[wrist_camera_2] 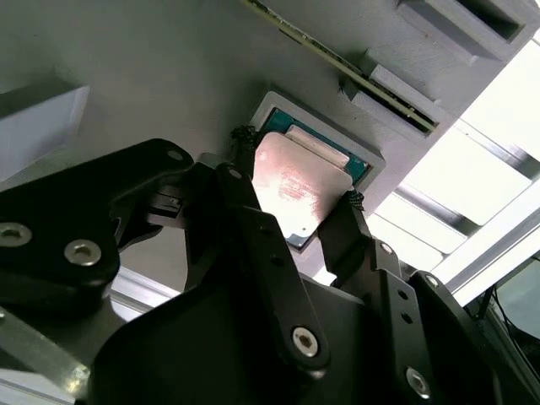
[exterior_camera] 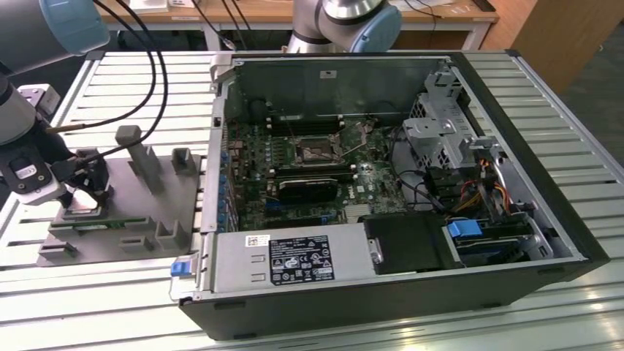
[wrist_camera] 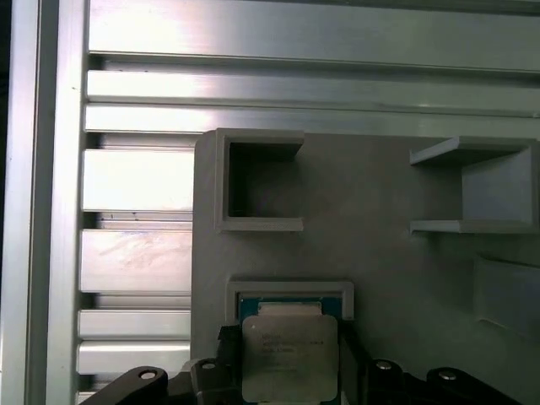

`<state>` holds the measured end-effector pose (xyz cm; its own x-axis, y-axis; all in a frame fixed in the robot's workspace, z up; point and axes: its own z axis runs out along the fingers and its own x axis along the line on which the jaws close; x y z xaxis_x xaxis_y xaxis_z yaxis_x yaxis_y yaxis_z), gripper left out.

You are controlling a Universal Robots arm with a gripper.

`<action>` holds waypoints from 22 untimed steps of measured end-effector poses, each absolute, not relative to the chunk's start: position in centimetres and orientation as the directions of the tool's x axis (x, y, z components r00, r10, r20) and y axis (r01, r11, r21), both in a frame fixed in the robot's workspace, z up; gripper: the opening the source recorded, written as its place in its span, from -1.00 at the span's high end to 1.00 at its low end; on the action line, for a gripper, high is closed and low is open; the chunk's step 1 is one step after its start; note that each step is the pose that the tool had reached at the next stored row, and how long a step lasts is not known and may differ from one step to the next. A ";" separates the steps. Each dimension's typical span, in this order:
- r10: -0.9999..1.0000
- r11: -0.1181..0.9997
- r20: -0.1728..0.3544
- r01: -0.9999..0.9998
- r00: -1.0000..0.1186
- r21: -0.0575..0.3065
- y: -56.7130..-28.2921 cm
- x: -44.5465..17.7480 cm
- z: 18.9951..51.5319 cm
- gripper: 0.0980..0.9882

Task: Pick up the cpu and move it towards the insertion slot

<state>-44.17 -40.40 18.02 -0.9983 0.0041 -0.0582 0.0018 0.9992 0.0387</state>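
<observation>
One arm (exterior_camera: 20, 117), grey links, blue joint cap, wrist turned downward, black two-finger gripper (exterior_camera: 90, 191) pointing down, fingertips (wrist_camera_2: 245, 148) closing around opposite edges of the cpu (wrist_camera_2: 295, 181).

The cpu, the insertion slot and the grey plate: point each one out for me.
cpu (wrist_camera_2: 295, 181), second wrist view, silvery metal top.
insertion slot (exterior_camera: 317, 152), exterior view, dark centre.
grey plate (exterior_camera: 185, 197), exterior view, bare top surface.

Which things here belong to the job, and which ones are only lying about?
Job:
cpu
gripper, closing on it
insertion slot

Lying about:
grey plate
grey posts
power supply
drive cage
</observation>
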 end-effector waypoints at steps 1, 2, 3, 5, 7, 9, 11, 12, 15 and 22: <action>0.004 0.999 -0.058 0.002 -0.998 0.039 -40.4 -44.2 18.0 0.00; 0.004 0.999 -0.058 0.002 -0.998 0.039 -40.4 -44.2 18.0 0.00; 0.004 0.999 -0.058 0.002 -0.998 0.039 -40.4 -44.2 18.0 0.00; 0.004 0.999 -0.058 0.002 -0.998 0.039 -40.4 -44.2 18.0 0.00; 0.004 0.999 -0.058 0.002 -0.998 0.039 -40.4 -44.2 18.3 0.00; 0.004 0.999 -0.058 0.002 -0.998 0.039 -40.4 -44.2 18.7 0.00; 0.004 0.999 -0.058 0.002 -0.998 0.039 -40.4 -44.2 19.1 0.00; 0.004 0.999 -0.058 0.002 -0.998 0.039 -40.4 -44.2 19.3 0.00; 0.004 0.999 -0.058 0.002 -0.998 0.039 -40.4 -44.2 20.0 0.00; 0.004 0.999 -0.058 0.002 -0.998 0.039 -40.4 -44.2 21.8 0.00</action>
<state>-44.17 -40.39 21.84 -0.9983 0.0042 -0.0583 0.0019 0.9992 0.0388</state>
